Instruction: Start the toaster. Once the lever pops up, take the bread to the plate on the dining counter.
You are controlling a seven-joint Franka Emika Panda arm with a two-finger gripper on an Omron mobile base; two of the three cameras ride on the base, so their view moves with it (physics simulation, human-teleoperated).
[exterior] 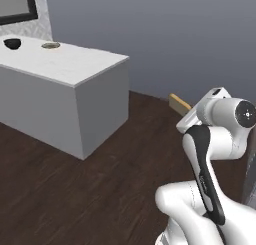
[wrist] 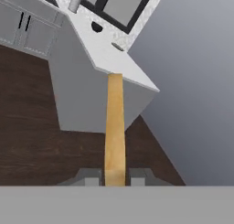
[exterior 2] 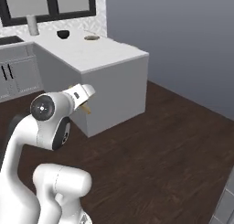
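- White marble of the dining counter [exterior: 70, 64] lies ahead and to the left of the gripper [exterior: 186, 109] in the left base view, well apart from it, with dark wood floor [exterior: 75, 189] open between them. The counter's near corner overhangs plain grey side walls. A tan end of the bread [exterior: 179, 102] sticks out past the hand.
- On the far end of that slab sit the olive-tan plate [exterior: 50, 45], nothing visible on it, and beside it a dark bowl [exterior: 12, 43] whose inside is hidden.
- From the right base view the gripper [exterior 2: 85, 101] is near the counter's grey side wall and below its top edge, with the bread [exterior 2: 85, 109] showing as a thin tan sliver under the hand. Wide bare floor [exterior 2: 173, 145] spreads to the right, up to a grey wall [exterior 2: 183, 40]. The plate [exterior 2: 92, 37] and bowl [exterior 2: 63, 34] are far beyond the gripper, and a grey cylinder [exterior 2: 32, 24] stands further back.
- Along the hand view, the gripper [wrist: 115, 177] is clamped on the bread [wrist: 114, 127], seen edge-on as a long tan strip between the two fingertips [wrist: 89, 177]. Beyond its far end lies the counter's corner, with the plate [wrist: 118, 46] and bowl [wrist: 96, 27] further on.
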